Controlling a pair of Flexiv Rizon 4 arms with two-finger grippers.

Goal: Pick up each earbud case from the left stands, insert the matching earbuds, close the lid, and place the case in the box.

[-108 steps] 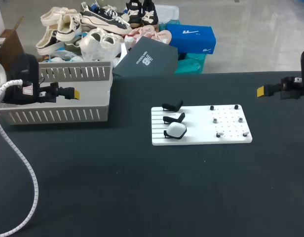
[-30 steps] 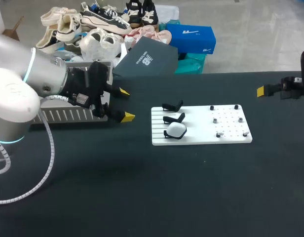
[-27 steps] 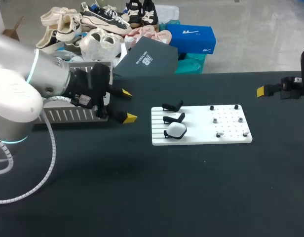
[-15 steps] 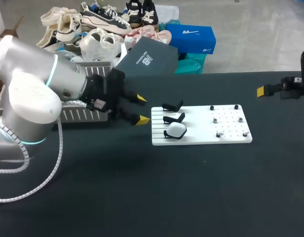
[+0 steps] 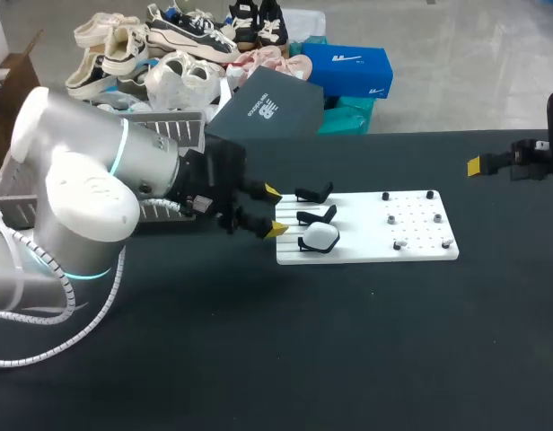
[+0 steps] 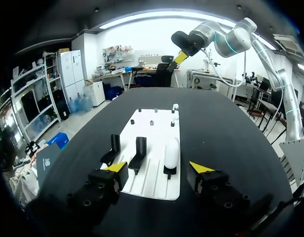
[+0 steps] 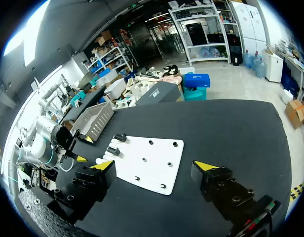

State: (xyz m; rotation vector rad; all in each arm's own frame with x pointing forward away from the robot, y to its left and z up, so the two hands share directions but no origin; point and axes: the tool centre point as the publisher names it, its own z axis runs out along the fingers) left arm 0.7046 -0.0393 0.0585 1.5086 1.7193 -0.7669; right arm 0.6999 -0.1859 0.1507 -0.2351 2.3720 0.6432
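White fixture board [image 5: 420, 250] mid-table; grey slatted box [image 5: 155, 131] well off its left end. Left gripper [image 5: 275, 210] at the board's left edge, fingers wide apart, empty. Right gripper [image 7: 153, 165] well off the board's right end, also wide, empty. White earbud case [image 5: 321, 237] on the board's nearest left stand [image 6: 168, 171]. Step, I judge: approach to pick. Next: straddle the case, close, lift.

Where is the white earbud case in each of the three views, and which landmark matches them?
Head view: white earbud case on the frontmost stand of the white board, just ahead of the left end effector.
Left wrist view: the case ahead of that end effector, beside two empty black stands.
Right wrist view: small, at the board's end with the stands.
Shared landmark: the white board.
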